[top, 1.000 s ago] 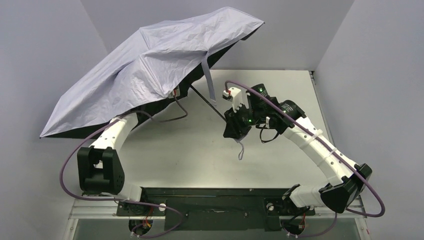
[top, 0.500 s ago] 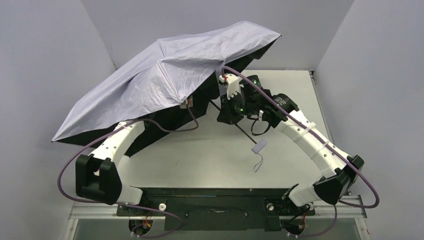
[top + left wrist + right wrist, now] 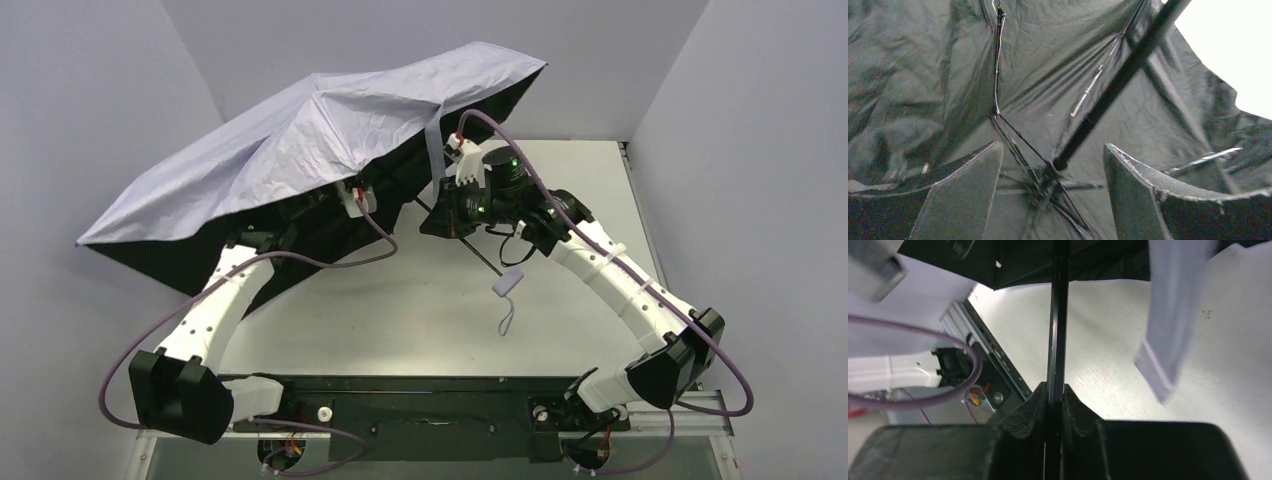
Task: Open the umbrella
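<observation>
The umbrella (image 3: pixel 300 140) stands open over the left half of the table, its pale lilac canopy spread and the black inner side (image 3: pixel 923 75) facing down. My left gripper (image 3: pixel 1052 146) is under the canopy, open, its fingers (image 3: pixel 973 190) on either side of the rib hub without touching it. The thin black shaft (image 3: pixel 1118 85) runs from the hub down to the right. My right gripper (image 3: pixel 1056 388) is shut on that shaft (image 3: pixel 1057 315) below the canopy. The small lilac handle (image 3: pixel 510 283) hangs beyond the right gripper (image 3: pixel 440 218), its strap loop dangling.
A loose lilac closure strap (image 3: pixel 1168 330) hangs from the canopy edge beside the right gripper. The white table (image 3: pixel 400 320) is closed in by grey walls at left, back and right. A black mounting rail (image 3: pixel 430 400) runs along the near edge. Purple cables trail from both wrists.
My left gripper has opened and let go under the canopy, and the left arm has swung toward the near edge. The canopy has spread flatter. The right gripper moved up the shaft and shut on it.
</observation>
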Available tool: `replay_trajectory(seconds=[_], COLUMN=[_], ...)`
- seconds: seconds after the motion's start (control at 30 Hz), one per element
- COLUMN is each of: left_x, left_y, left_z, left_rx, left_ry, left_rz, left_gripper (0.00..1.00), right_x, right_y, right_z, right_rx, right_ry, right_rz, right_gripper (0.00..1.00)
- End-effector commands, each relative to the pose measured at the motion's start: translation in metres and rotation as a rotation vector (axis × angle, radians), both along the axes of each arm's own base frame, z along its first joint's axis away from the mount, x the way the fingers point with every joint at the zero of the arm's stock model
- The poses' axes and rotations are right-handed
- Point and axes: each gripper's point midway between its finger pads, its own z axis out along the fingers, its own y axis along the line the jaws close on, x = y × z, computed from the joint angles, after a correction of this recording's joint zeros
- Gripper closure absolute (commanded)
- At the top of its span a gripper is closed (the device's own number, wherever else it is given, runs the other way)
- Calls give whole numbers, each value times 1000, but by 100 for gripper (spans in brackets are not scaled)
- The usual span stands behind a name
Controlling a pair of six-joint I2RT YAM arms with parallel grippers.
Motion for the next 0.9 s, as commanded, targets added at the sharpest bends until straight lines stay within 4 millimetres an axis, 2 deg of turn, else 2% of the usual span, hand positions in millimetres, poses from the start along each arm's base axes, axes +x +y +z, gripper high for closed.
replay_trajectory(seconds=[0.0,0.13,0.17,0.27,0.4,0.57,0.6,0.67,0.8,0.87], left_x=[-35,-61,-67,-77,-76,-72,-68,-64,-51,-47], left_y=[-8,-18,-20,-22,-18,-17,-16,-16,-19,-23], left_z=[22,8,10,10,32,78,81,98,118,133], left_rx=[-141,-188,-211,-385,-711,-1128,-1237,-1374,-1593,-1681], left_ry=[135,270,287,446,633,780,832,861,956,1008], left_rz=[-71,-131,-138,-110,-13,8,24,-7,-58,-133], left_gripper=[27,25,25,26,30,36,36,38,41,41], right_x=[23,36,39,45,46,41,40,39,34,32], right_y=[14,14,15,14,15,18,19,20,24,27], right_z=[82,97,103,114,139,171,175,184,201,202], right_rx=[273,330,348,405,506,636,657,692,755,765], right_ry=[-132,-134,-146,-127,-123,-135,-120,-120,-124,-118], right_rz=[-37,-59,-60,-67,-52,-27,-28,-25,-8,1], right_gripper=[100,100,100,100,100,100,100,100,100,100])
